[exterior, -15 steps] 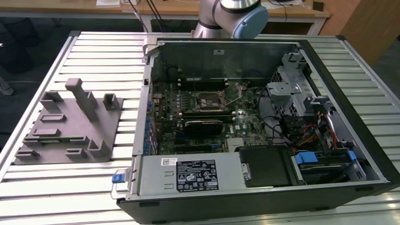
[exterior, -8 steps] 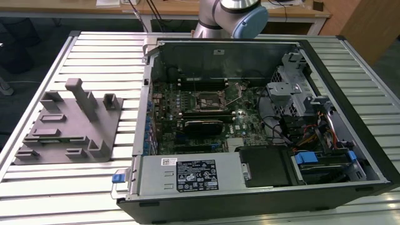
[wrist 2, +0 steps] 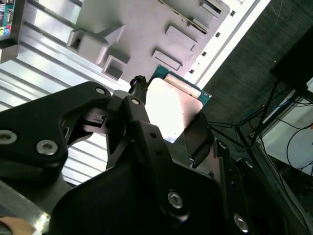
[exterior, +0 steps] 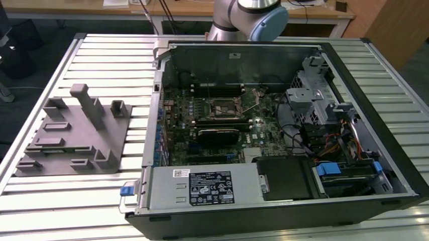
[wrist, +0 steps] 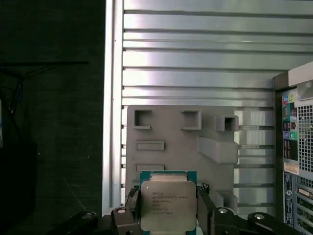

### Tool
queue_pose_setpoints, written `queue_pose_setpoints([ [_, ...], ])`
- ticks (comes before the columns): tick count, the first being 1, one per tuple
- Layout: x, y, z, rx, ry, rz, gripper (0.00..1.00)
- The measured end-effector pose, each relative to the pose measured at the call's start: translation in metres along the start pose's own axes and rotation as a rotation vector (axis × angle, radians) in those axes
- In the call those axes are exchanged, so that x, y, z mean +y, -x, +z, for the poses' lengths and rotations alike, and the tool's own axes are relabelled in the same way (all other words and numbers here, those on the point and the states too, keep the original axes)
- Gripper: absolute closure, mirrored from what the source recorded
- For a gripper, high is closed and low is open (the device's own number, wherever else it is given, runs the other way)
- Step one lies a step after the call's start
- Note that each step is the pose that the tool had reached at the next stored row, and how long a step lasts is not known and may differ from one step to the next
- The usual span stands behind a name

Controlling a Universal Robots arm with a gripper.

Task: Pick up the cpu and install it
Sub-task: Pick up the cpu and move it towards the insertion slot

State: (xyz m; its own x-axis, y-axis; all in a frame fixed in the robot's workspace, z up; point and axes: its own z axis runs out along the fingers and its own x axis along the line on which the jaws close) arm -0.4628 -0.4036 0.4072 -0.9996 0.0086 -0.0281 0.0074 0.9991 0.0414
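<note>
The cpu (wrist: 167, 203) is a thin square chip with a pale silvery top and a green rim. It is clamped between the black fingers of my gripper (wrist: 167, 218), which is shut on two of its opposite edges. The second wrist view shows the same cpu (wrist 2: 172, 108) tilted in the gripper (wrist 2: 168, 129), its metal top catching the light. The chip hangs well above the grey plastic tray (wrist: 171, 129). In the exterior view, the black square socket (exterior: 224, 108) with its metal lever sits on the motherboard inside the open computer case (exterior: 395, 165).
The grey tray with upright posts (exterior: 74, 135) lies on the slatted metal table (exterior: 100, 55) at the exterior view's left, beside the case. The case's rear panel (wrist: 296, 147) stands close to the tray. Beyond the table edge is dark floor (wrist: 49, 122). The arm's base (exterior: 244, 17) rises behind the case.
</note>
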Motion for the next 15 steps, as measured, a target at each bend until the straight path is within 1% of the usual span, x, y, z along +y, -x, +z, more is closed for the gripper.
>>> queue_pose_setpoints([
  [3, 0.0001, 0.0099, 0.0003, 0.0001, 0.0000, 0.000, 0.45],
  [15, 0.0004, 0.0418, 0.0012, 0.0000, 0.0000, 0.000, 0.45],
])
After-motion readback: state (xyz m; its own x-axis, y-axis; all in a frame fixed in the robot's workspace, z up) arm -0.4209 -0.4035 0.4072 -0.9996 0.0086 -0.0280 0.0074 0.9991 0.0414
